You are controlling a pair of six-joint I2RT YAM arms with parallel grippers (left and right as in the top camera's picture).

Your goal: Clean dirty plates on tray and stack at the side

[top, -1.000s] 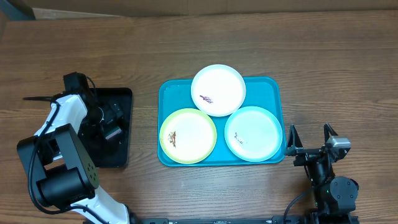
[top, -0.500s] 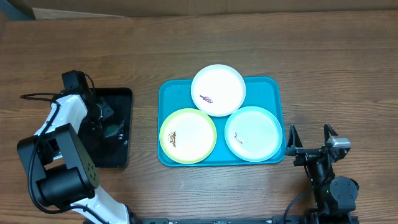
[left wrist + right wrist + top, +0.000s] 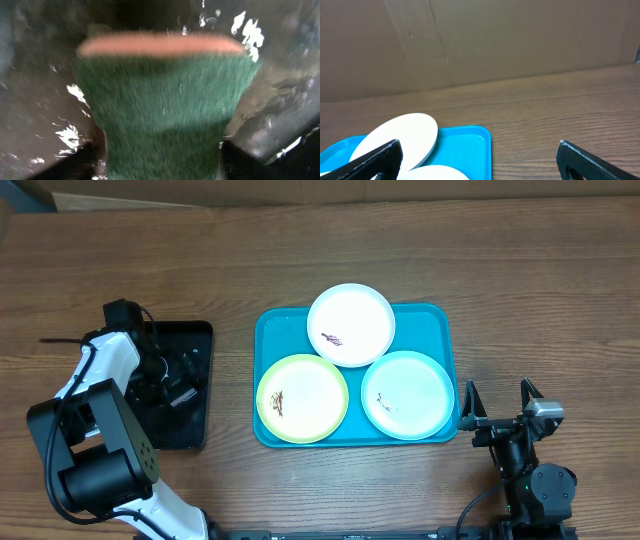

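The turquoise tray (image 3: 436, 320) holds three plates with small dark-red smears: white (image 3: 350, 324) at the back, yellow-green (image 3: 302, 398) front left, pale mint (image 3: 407, 394) front right. My left gripper (image 3: 175, 385) is low over a black tray, closing on a green sponge (image 3: 165, 100) with an orange edge that fills the left wrist view. My right gripper (image 3: 497, 402) is open and empty, just right of the turquoise tray's front right corner. The right wrist view shows the white plate (image 3: 400, 135) and the tray's corner (image 3: 470, 145).
The black tray (image 3: 190, 430) lies left of the turquoise tray, wet and glinting in the left wrist view (image 3: 40, 115). Brown cardboard (image 3: 470, 40) stands along the table's far edge. Bare wood table (image 3: 540, 300) lies right of the turquoise tray.
My left gripper has shifted about inside the black tray with the sponge, first toward the back, then forward again. The right arm and the plates have not moved.
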